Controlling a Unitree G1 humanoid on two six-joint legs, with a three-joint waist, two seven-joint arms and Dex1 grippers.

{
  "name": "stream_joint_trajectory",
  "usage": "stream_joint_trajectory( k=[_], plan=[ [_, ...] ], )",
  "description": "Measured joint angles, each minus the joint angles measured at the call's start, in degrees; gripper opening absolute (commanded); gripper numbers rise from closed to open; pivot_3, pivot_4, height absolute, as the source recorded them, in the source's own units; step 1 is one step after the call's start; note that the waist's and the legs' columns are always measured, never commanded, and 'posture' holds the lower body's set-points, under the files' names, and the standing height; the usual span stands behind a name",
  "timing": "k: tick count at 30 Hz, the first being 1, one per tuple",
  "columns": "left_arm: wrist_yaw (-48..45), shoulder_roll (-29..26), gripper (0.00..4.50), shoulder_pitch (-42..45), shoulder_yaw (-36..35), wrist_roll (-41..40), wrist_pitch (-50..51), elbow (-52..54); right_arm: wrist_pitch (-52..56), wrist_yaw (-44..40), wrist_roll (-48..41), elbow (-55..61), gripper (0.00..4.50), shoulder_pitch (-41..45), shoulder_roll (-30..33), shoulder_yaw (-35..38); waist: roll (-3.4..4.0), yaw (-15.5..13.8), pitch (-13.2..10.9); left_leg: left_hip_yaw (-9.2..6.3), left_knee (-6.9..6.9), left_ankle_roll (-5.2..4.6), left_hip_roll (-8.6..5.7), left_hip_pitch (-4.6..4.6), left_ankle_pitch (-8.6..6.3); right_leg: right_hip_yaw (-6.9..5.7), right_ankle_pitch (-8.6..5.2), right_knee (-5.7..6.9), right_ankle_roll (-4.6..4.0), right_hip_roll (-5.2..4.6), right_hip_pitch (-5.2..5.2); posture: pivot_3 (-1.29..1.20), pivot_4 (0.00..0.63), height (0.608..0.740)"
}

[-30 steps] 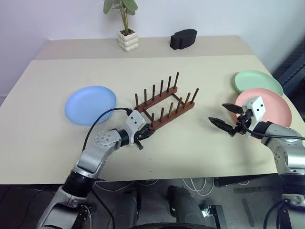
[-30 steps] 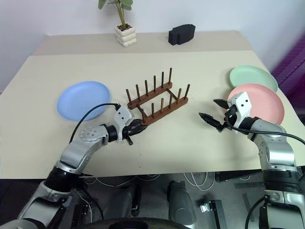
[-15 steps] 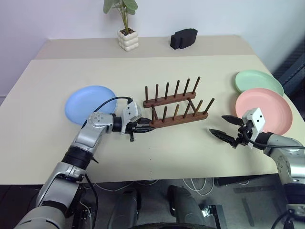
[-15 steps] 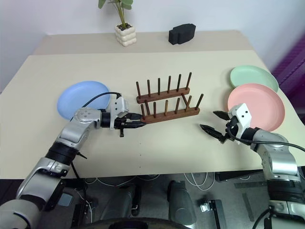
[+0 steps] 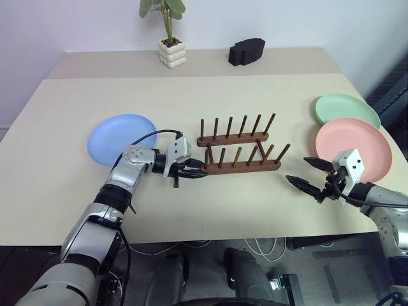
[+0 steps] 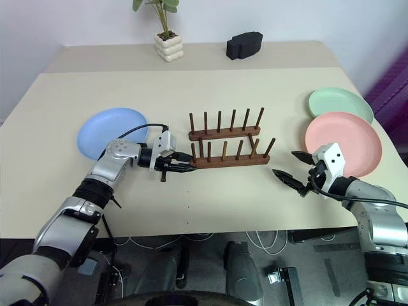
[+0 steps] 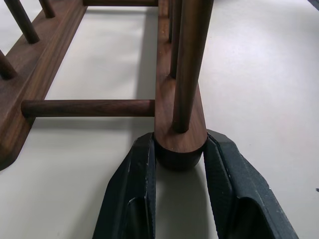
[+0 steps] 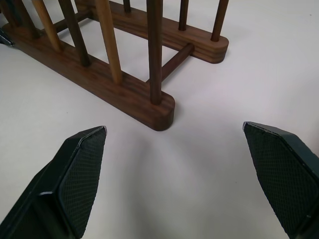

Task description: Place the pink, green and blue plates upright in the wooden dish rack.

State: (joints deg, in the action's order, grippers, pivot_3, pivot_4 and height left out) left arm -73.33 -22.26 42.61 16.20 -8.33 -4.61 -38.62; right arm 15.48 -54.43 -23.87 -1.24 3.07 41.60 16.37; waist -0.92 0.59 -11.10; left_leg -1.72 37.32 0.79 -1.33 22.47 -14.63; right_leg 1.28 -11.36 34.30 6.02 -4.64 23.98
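Observation:
The wooden dish rack (image 5: 239,154) lies crosswise in the middle of the table, its pegs upright and holding nothing. My left gripper (image 5: 194,172) points level at the rack's left end. In the left wrist view its fingers (image 7: 139,169) press both sides of the near rail's end (image 7: 179,144). The blue plate (image 5: 115,137) lies flat to the rack's left. At the right edge the pink plate (image 5: 350,143) lies flat, with the green plate (image 5: 344,108) behind it. My right gripper (image 5: 298,169) hovers wide open between the rack and the pink plate, holding nothing.
A potted plant (image 5: 169,38) and a black object (image 5: 245,51) stand on the raised back part of the table (image 5: 210,204). A black cable (image 5: 150,135) arcs from my left wrist over the blue plate's near edge.
The rack has swung from a diagonal to lie parallel with the table's front edge, my left gripper holding its end throughout. My right gripper has drawn back toward the front edge.

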Motion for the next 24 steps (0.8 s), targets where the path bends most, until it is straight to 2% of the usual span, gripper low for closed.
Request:
stream_joint_trajectory(
  k=[4,8,10,13,18,19,20,24],
  plan=[
    [1.2,0.2,4.14,0.2,-0.9,0.4,-0.6,-0.6,0.0,0.0,0.0,0.0,4.5,0.0,0.0,0.0,0.0,0.0,0.0,-0.01,0.0,0.0,0.01,0.0,0.0,0.0,0.0,0.0,0.0,0.0,0.0,0.0,0.15,0.734],
    [3.6,-1.5,4.14,-1.9,-2.7,0.4,0.7,4.0,0.2,-0.5,0.1,0.0,4.5,0.0,0.0,-0.2,0.0,0.2,0.0,-0.01,-0.01,0.0,0.03,-0.02,0.0,0.0,0.0,0.02,0.01,0.0,0.0,0.0,0.15,0.734],
    [4.2,-2.9,4.19,-4.2,-3.8,0.2,2.9,7.6,0.4,-0.8,0.1,0.0,3.95,0.0,0.2,-0.3,0.0,0.2,0.0,-0.01,-0.01,0.0,0.05,-0.02,0.0,0.0,0.0,0.03,0.01,0.01,0.01,0.0,0.15,0.734],
    [5.5,-5.4,3.39,-8.5,-5.2,-0.2,7.8,14.2,0.4,-1.5,0.6,0.0,2.66,-0.2,0.8,-0.7,0.0,0.1,0.0,-0.01,0.0,0.0,0.08,-0.02,0.0,0.01,0.0,0.04,0.01,0.0,0.01,0.0,0.15,0.734],
    [5.5,-9.4,0.8,-17.0,-6.3,-3.3,15.9,28.3,0.5,-4.2,2.6,0.1,0.04,-0.8,3.2,-4.4,0.01,0.0,0.0,-0.02,0.0,0.0,0.15,-0.02,0.0,0.01,-0.05,0.04,-0.08,-0.01,0.01,0.0,0.15,0.734],
    [5.2,-9.6,0.27,-18.0,-6.3,-4.0,17.3,30.5,0.6,-4.8,2.9,0.4,0.0,-0.9,3.4,-5.3,0.01,-0.1,0.0,-0.02,0.01,0.0,0.15,-0.02,0.0,0.01,-0.09,0.04,-0.15,-0.01,0.0,0.0,0.15,0.734],
    [5.1,-9.8,0.03,-19.0,-6.2,-4.6,18.6,32.9,0.7,-5.2,3.1,1.1,0.0,-0.8,3.4,-6.3,0.0,0.0,0.0,-0.02,0.02,0.0,0.16,-0.02,0.0,0.01,-0.1,0.04,-0.16,-0.01,0.0,0.0,0.15,0.734],
    [7.3,-8.9,0.03,-20.5,-4.3,-4.0,20.4,38.3,0.5,-4.8,5.1,1.7,0.0,-0.1,2.8,-10.1,0.0,0.0,0.0,-0.02,0.02,0.0,0.14,-0.03,0.0,0.01,-0.11,0.04,-0.17,-0.01,-0.02,0.0,0.15,0.734]
  ],
)
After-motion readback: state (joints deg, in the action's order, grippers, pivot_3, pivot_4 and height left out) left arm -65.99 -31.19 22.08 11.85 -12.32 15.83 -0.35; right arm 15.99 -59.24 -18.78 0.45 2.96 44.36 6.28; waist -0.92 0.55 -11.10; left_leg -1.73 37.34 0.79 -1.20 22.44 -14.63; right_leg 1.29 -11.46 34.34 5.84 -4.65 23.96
